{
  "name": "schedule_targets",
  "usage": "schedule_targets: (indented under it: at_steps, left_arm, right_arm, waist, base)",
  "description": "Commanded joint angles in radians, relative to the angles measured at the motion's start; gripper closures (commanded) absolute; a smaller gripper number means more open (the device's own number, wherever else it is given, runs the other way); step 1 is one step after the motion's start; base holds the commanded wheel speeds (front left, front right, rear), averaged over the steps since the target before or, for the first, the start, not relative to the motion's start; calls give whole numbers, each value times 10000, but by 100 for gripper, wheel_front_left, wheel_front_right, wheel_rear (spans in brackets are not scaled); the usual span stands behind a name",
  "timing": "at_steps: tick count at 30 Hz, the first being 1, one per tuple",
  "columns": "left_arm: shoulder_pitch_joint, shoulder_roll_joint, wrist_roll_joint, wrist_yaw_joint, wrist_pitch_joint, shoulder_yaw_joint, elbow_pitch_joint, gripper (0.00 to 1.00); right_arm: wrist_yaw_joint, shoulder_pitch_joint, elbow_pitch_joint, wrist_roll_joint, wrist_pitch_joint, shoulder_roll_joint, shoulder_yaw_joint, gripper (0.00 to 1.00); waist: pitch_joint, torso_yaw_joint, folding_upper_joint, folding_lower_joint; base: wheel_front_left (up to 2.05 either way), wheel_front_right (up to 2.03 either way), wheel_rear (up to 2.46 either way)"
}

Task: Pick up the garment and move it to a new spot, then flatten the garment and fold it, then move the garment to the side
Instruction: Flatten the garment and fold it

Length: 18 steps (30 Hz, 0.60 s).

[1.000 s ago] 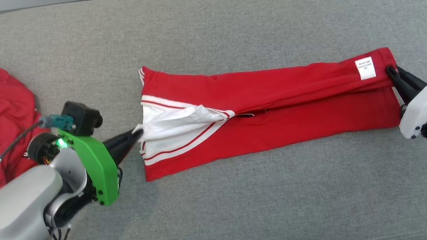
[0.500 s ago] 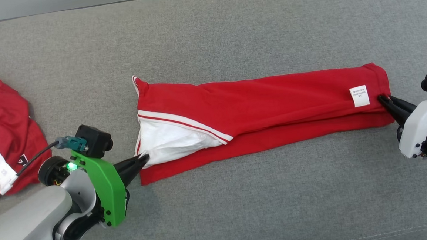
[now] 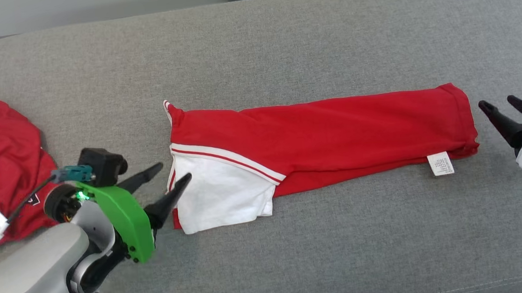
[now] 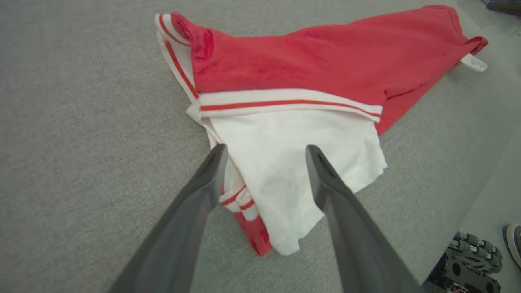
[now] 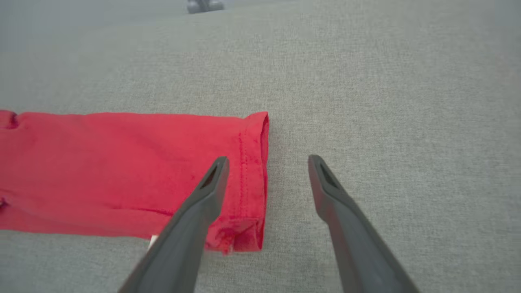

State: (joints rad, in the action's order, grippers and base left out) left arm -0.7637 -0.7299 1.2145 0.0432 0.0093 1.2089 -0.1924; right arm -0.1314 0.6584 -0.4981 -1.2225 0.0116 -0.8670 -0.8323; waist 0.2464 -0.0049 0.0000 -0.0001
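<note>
Grey fabric surface (image 3: 294,253): a broad upholstered expanse under everything else.

Garment (image 3: 332,128): red, folded lengthwise into a long narrow band lying flat across the middle of the surface, from left to right in the head view. Its left end carries a white panel (image 3: 221,194) bordered by red-and-white striped trim; its right end finishes in a stitched hem. Neither gripper holds it.

Second red garment (image 3: 3,153): crumpled at the far left edge of the head view, well apart from the folded one.

Left gripper (image 3: 174,171): mounted behind a green bracket (image 3: 120,214), fingers spread wide. It sits at the garment's left end; in the left wrist view the two fingers straddle the corner of the white panel. Whether the tips touch the cloth cannot be told.

Right gripper (image 3: 496,101): fingers spread wide, just beside the hemmed end and apart from it in the head view.

Label (image 3: 441,163): small, white, printed, projecting from the near edge of the garment close to the hem.
</note>
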Motion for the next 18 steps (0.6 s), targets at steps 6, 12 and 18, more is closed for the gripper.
schedule_targets:
  at_steps: [6,12,18]
  left_arm:
    - [267,355,-10,-601,-2186,-1116,-322,0]
    - [888,1303,-448,-1020,-2753,-3656,-359,0]
    - [2943,3073,-2616,-12,-2743,-7535,327,0]
  right_arm:
    - [12,-8,229,-601,999,-32,748,0]
    - [11,-374,800,-298,2355,354,1339,0]
    - [8,-1093,1313,1715,2529,1945,3951,0]
  waist:
    - [-377,6,0,1]
    - [-612,18,0,1]
    - [-561,1,0,1]
  base:
    - [0,0,0]
    - [0,0,0]
    - [0,0,0]
